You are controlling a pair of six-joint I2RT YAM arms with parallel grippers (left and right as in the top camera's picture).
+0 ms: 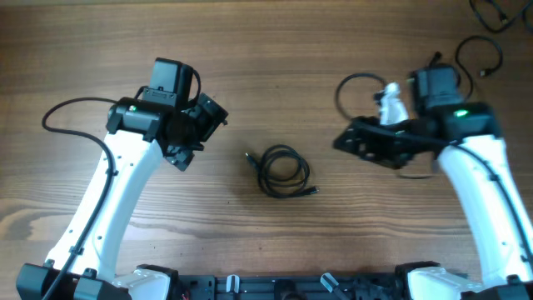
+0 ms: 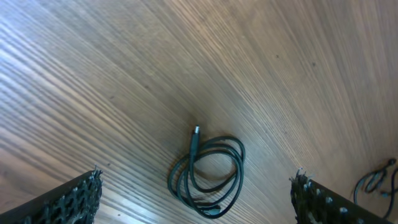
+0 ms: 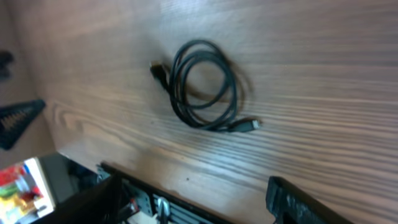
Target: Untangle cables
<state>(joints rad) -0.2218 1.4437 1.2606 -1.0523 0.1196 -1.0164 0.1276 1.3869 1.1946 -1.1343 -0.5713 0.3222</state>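
Observation:
A thin black cable (image 1: 283, 169) lies in a small loose coil on the wooden table, between the two arms, with a plug end at its upper left and another at its lower right. It shows in the left wrist view (image 2: 208, 176) and in the right wrist view (image 3: 202, 84). My left gripper (image 1: 202, 131) is open and empty, held above the table to the left of the coil. My right gripper (image 1: 354, 143) is open and empty, held to the right of the coil. Neither gripper touches the cable.
Another thin black cable (image 1: 480, 54) lies at the far right back of the table, and more cords (image 1: 498, 10) sit at the top right corner. A black loop (image 1: 358, 86) rests behind the right arm. The table's front edge has a black rail (image 3: 161, 199).

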